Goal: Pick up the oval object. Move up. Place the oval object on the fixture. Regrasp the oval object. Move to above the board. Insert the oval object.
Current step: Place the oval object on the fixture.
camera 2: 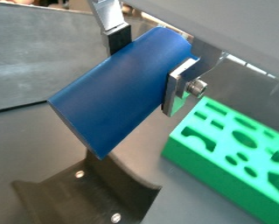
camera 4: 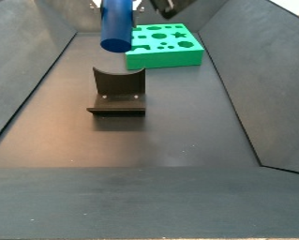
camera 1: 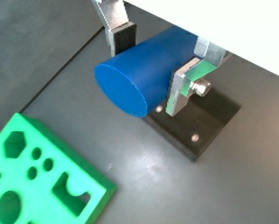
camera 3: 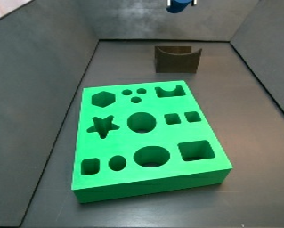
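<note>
The oval object (camera 1: 136, 79) is a smooth blue peg, and my gripper (camera 1: 153, 61) is shut on it, with a silver finger pressed on each side. In a side view the peg (camera 4: 116, 23) hangs in the air above the fixture (camera 4: 118, 91), clear of its notch. The dark fixture (camera 1: 200, 122) lies below the peg in a wrist view. The green board (camera 3: 150, 138) with its shaped holes lies flat on the floor, apart from the fixture (camera 3: 176, 58). My gripper (camera 3: 180, 4) barely shows at the upper edge of that side view. Both wrist views show the peg (camera 2: 118, 83) filling the jaws.
Sloping dark walls (camera 4: 26, 84) enclose the dark floor (camera 4: 152, 178) on both sides. The board (camera 4: 164, 45) sits beyond the fixture near the far wall.
</note>
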Motion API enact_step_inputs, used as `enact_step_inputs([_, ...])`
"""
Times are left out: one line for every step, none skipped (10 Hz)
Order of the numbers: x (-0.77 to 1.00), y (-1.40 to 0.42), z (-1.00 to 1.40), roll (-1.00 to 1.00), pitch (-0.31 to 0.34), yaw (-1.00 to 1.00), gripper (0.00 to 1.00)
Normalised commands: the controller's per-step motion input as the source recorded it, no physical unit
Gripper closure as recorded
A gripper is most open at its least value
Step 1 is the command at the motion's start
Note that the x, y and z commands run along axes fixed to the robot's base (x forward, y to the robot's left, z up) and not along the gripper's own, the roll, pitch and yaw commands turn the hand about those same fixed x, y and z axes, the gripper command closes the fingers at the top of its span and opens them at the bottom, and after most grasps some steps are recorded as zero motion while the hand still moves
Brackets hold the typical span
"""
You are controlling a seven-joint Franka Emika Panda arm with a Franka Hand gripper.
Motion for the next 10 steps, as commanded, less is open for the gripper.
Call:
enact_step_inputs([0.08, 0.05, -0.02, -0.68, 0.024, -0.1, 1.0])
enact_step_inputs([0.08, 0.05, -0.02, -0.57, 0.024, -0.09, 1.0])
enact_step_inputs([0.08, 0.05, -0.02, -0.4, 0.027, -0.08, 1.0])
enact_step_inputs([0.07, 0.03, -0.01, -0.23, 0.027, -0.07, 1.0])
enact_step_inputs([0.13, 0.13, -1.0, -1.0, 0.277, 0.04, 1.0])
enact_step_inputs([0.13, 0.14, -1.0, -1.0, 0.279, 0.03, 1.0])
enact_step_inputs([0.15, 0.14, -1.0, -1.0, 0.326, -0.06, 1.0])
enact_step_inputs([0.16, 0.14, -1.0, -0.85, 0.311, -0.12, 1.0])
enact_step_inputs([0.17, 0.14, -1.0, -0.75, 0.285, -0.16, 1.0])
enact_step_inputs([0.18, 0.14, -1.0, -0.49, 0.206, -0.24, 1.0])
